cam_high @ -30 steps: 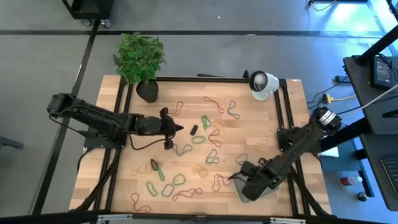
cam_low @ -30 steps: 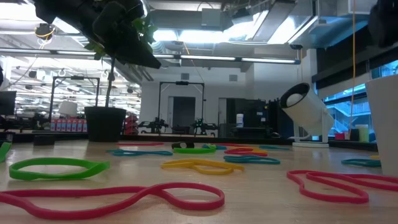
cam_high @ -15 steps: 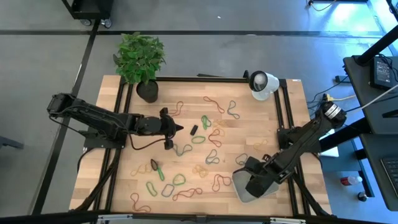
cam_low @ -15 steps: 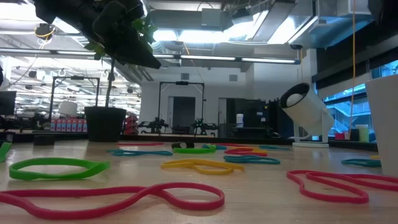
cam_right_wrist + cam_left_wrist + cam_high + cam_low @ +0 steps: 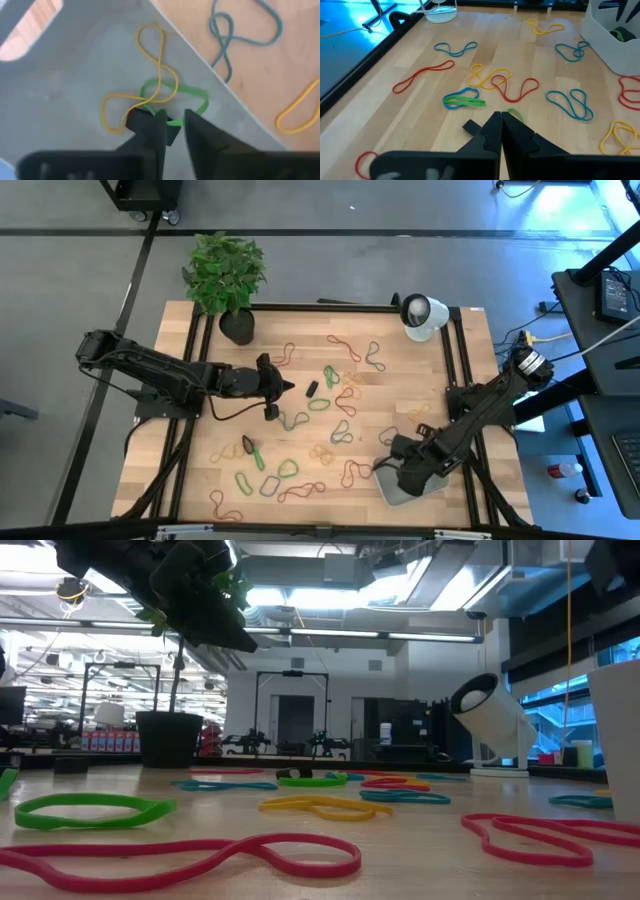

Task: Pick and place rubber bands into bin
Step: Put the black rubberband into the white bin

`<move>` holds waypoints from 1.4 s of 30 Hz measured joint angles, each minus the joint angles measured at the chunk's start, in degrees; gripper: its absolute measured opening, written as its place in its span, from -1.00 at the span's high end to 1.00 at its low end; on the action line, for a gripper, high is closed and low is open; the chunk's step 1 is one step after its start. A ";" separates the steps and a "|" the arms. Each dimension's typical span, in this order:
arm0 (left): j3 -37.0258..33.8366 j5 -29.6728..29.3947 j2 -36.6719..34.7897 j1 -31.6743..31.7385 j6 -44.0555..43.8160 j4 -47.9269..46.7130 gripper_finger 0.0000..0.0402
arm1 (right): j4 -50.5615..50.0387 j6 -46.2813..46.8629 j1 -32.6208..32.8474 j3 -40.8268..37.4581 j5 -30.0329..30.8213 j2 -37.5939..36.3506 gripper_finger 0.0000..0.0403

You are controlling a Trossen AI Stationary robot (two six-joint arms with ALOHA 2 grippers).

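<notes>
My right pincer (image 5: 172, 122) is hanging low inside the bin (image 5: 65, 95) at the lower right of the table (image 5: 300, 420), fingers narrowly parted and gripping nothing, a green rubber band (image 5: 192, 95) and a yellow one (image 5: 150, 45) lying just ahead. My left pincer (image 5: 501, 120) is waiting pressed shut over mid-table.

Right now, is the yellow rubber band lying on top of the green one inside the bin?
Touching. The right wrist view shows the thin yellow rubber band crossing over the green rubber band on the pale-grey plastic bin floor.
</notes>
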 joint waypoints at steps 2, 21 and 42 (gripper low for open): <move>0.00 0.00 0.00 0.00 -0.44 -0.01 0.97 | -0.28 -2.68 -1.06 0.00 0.11 -0.55 0.88; 0.00 2.80 0.02 0.00 0.72 -1.36 0.97 | 0.88 -35.74 -19.92 -1.11 11.59 -10.55 0.99; 0.00 -2.05 0.02 0.26 0.72 -0.76 0.97 | 52.28 -54.10 -38.77 -35.83 17.41 -33.88 0.99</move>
